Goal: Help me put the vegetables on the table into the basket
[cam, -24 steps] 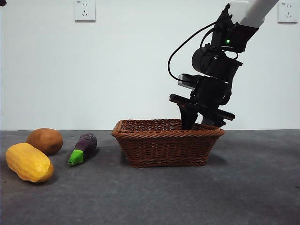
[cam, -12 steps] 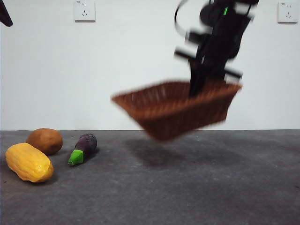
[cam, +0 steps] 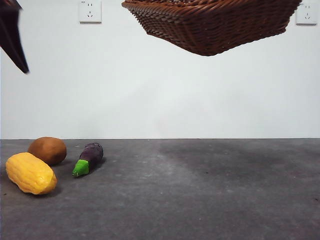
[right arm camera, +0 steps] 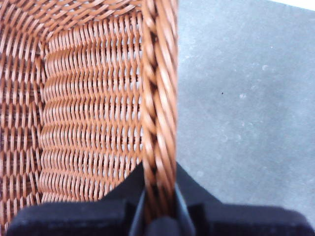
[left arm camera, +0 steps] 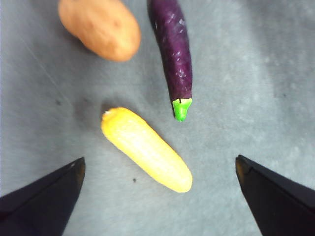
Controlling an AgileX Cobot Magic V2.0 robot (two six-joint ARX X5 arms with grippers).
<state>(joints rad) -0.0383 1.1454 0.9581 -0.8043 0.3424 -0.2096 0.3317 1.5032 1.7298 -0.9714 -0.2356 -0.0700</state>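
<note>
Right gripper [right arm camera: 160, 196] fingers clamped on basket [cam: 210, 25] rim, high above table [cam: 200, 190]. Left gripper [left arm camera: 157, 172] fingers wide, corn [left arm camera: 146, 149] between, potato [left arm camera: 100, 27] and eggplant [left arm camera: 172, 51] beyond.

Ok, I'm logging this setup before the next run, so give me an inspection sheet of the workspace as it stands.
Surface: dark grey table, faint smudges, a shadow under the basket.
Job's things: corn, potato and eggplant lie apart on the table; basket is in the air, tilted.
Clutter: nothing seen.
Grippers: right gripper shut on the basket's rim; left gripper open above the corn.
Cables: nothing seen.
Surroundings: white wall, two sockets.
</note>
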